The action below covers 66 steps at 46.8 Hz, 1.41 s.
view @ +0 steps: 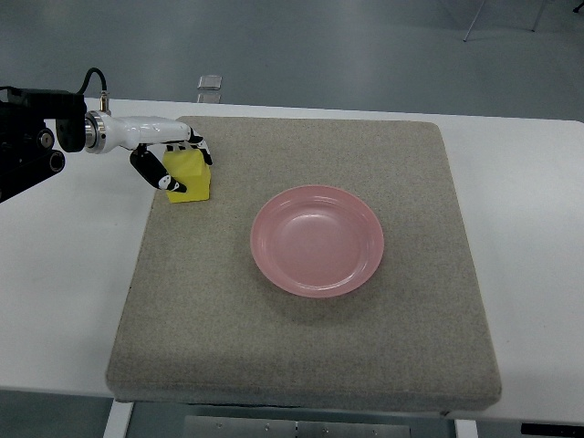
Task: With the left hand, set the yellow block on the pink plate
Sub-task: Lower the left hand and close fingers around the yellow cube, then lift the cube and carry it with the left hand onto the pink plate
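Observation:
A yellow block (192, 179) sits on the grey mat (310, 338) near its far left corner. My left hand (173, 157) comes in from the left edge and is wrapped around the block, thumb on its near left side and fingers over its far top edge. The block appears to rest on the mat. To its right, in the mat's middle, lies the pink plate (317, 240) with nothing on it. My right arm does not show.
The mat lies on a white table (529, 228). A small grey object (210, 83) lies at the table's far edge behind the hand. The black arm housing (27, 137) fills the left edge.

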Motion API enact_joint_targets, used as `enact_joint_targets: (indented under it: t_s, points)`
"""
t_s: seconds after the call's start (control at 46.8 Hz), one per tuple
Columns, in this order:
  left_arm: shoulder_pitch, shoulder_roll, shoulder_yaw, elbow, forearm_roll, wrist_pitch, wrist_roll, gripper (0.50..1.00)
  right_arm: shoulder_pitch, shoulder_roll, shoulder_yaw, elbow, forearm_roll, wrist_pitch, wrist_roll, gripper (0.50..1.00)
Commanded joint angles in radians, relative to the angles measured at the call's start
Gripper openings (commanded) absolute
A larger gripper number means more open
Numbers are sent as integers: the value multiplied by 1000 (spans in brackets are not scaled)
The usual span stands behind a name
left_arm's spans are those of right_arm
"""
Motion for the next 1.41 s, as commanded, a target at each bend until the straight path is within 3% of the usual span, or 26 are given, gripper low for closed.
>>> enact_joint_targets:
  t_s: [0.0, 0.278, 0.449, 0.94, 1.388]
  points:
    - [-1, 0, -6, 3, -1, 3, 0, 500, 0, 0, 0, 0, 0, 0, 0, 924]
    - [-28, -21, -21, 58, -6, 34, -7, 500, 0, 0, 0, 0, 0, 0, 0, 924]
    - [-45, -26, -46, 34, 2, 34, -7, 500, 0, 0, 0, 0, 0, 0, 0, 924]
    - [-55, -21, -104, -227, 13, 32, -11, 500, 0, 0, -1, 0, 0, 0, 0, 924]
    - [-61, -81, -109, -330, 28, 26, -14, 500, 0, 0, -1, 0, 0, 0, 0, 924]
